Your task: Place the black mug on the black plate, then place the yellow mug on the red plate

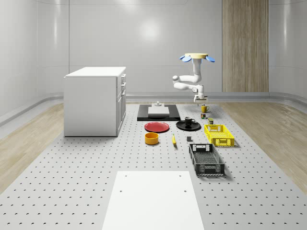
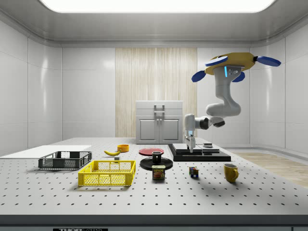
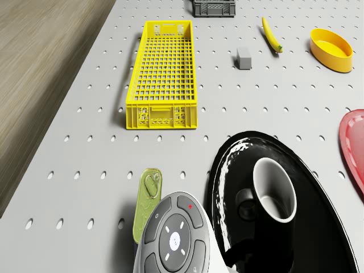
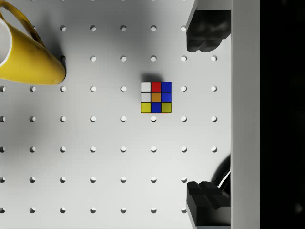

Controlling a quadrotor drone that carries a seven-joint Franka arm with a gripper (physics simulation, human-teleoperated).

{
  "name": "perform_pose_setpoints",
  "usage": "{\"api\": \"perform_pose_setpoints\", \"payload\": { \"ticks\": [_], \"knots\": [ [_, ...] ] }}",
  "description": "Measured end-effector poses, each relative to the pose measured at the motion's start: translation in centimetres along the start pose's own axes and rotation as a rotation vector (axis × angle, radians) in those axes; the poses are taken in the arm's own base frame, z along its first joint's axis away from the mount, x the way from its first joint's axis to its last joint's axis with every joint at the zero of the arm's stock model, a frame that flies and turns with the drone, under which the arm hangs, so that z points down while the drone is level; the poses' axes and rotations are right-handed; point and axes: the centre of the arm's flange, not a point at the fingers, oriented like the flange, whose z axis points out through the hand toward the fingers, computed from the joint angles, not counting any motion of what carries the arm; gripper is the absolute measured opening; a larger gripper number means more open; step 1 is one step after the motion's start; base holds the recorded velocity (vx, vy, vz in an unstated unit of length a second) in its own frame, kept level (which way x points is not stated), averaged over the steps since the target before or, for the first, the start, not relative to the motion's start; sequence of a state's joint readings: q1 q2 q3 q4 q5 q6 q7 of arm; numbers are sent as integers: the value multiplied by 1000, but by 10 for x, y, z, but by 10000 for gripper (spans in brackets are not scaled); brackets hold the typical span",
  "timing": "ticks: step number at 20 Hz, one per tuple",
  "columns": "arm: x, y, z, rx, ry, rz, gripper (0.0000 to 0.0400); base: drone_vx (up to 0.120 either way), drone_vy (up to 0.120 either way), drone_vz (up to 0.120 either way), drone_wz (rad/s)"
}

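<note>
The black mug (image 1: pixel 188 120) (image 2: pixel 157 156) (image 3: pixel 274 192) stands upright on the black plate (image 1: pixel 182 127) (image 2: pixel 147 165) (image 3: pixel 324 227). To the whole-scene view's left of that plate lies the red plate (image 1: pixel 157 127) (image 2: pixel 151 151) (image 3: pixel 355 142), bare. The yellow mug (image 1: pixel 205 109) (image 2: pixel 231 172) (image 4: pixel 28 59) stands on the table behind the black plate. My drone (image 1: pixel 196 56) (image 2: pixel 236 65) hovers high over that far part of the table. My gripper (image 1: pixel 198 99) (image 2: pixel 189 144) (image 4: pixel 206 117) hangs open above the table beside the yellow mug, holding nothing.
A Rubik's cube (image 2: pixel 194 172) (image 4: pixel 156 97) lies under the gripper, beside a black slab (image 1: pixel 158 114) (image 4: pixel 281 114). Nearby are a can (image 2: pixel 159 173) (image 3: pixel 147 196), yellow basket (image 1: pixel 219 134) (image 3: pixel 164 74), black basket (image 1: pixel 206 159), banana (image 1: pixel 173 139), orange bowl (image 1: pixel 152 138) and white cabinet (image 1: pixel 96 100).
</note>
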State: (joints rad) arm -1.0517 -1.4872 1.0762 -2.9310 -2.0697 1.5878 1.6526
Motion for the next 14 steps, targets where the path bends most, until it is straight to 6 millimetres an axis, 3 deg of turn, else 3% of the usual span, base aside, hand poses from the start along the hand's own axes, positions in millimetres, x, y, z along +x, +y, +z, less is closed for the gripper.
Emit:
{"api": "perform_pose_setpoints", "payload": {
  "ticks": [5,12,14],
  "knots": [
    [0,0,0,0,0,0,400,-120,120,0,0],
    [0,0,0,0,0,0,400,-120,6,0,0],
    [0,0,0,0,0,0,400,-120,0,-120,0]
  ]
}}
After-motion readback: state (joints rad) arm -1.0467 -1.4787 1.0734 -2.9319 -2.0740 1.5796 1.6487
